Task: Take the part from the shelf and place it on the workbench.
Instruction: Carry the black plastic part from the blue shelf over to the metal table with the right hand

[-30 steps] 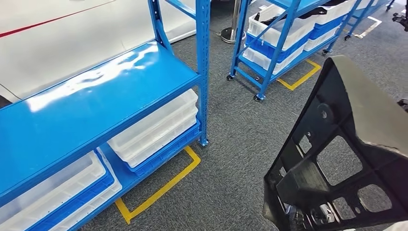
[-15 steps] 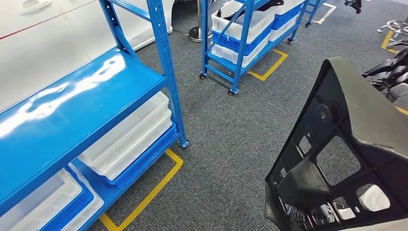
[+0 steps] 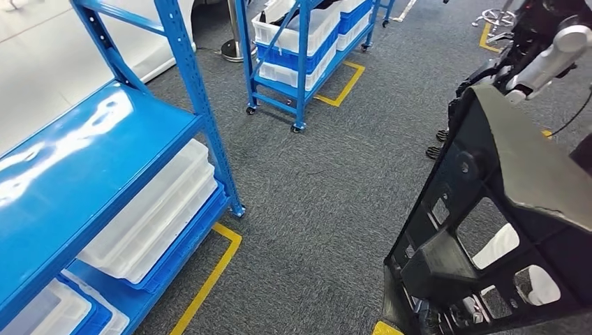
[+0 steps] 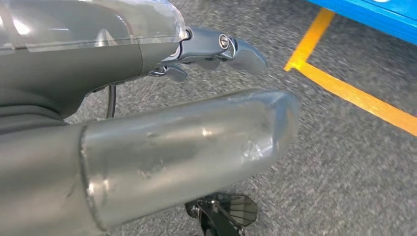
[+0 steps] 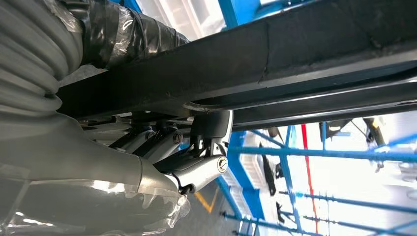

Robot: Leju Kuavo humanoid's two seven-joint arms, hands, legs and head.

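The black part rides high at the robot's right side, well clear of the blue shelf. That looks like a carry posture for the walk to the tabletop. In the right wrist view, the right hand has its fingers curled up against the part's underside, gripping it. The left hand hangs over the carpet, fingers loose and apart, holding nothing. Count: 1 part, 2 blue racks, the second farther off.

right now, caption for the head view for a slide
Right hand carrying the black part past blue shelves over grey carpet.
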